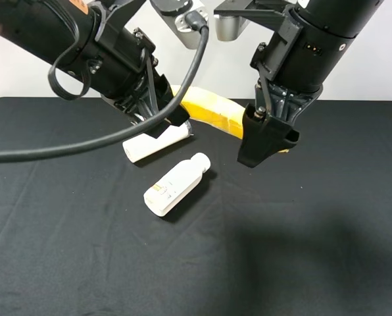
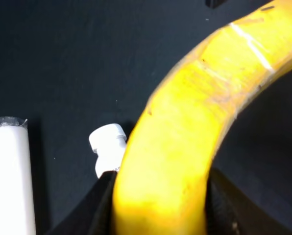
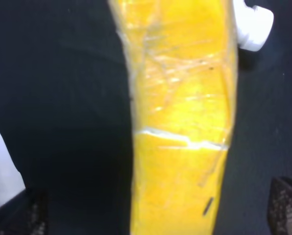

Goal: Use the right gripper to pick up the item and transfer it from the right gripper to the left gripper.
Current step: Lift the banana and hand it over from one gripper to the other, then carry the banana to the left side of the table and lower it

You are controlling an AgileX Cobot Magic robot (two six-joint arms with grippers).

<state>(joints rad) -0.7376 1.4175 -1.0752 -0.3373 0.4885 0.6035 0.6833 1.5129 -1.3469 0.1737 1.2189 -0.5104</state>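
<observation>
Above the worktop point(image 1: 301, 250), fingers of the left gripper point(image 1: 173, 122) clamp the banana point(image 1: 212, 110) at its nine-o'clock end. Fingers of the right gripper point(image 1: 269, 141) gape at three o'clock. A white tube point(image 1: 150, 145) and a white bottle point(image 1: 176, 185) lie beneath.

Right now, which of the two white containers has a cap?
The labelled bottle, nearer the camera; the plain tube behind it shows no cap.

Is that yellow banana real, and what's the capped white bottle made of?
The curved yellow banana seems wrapped in glossy clear film: crinkles and shiny seams show; real or fake, I cannot tell. The white capped bottle looks like smooth plastic.
</observation>
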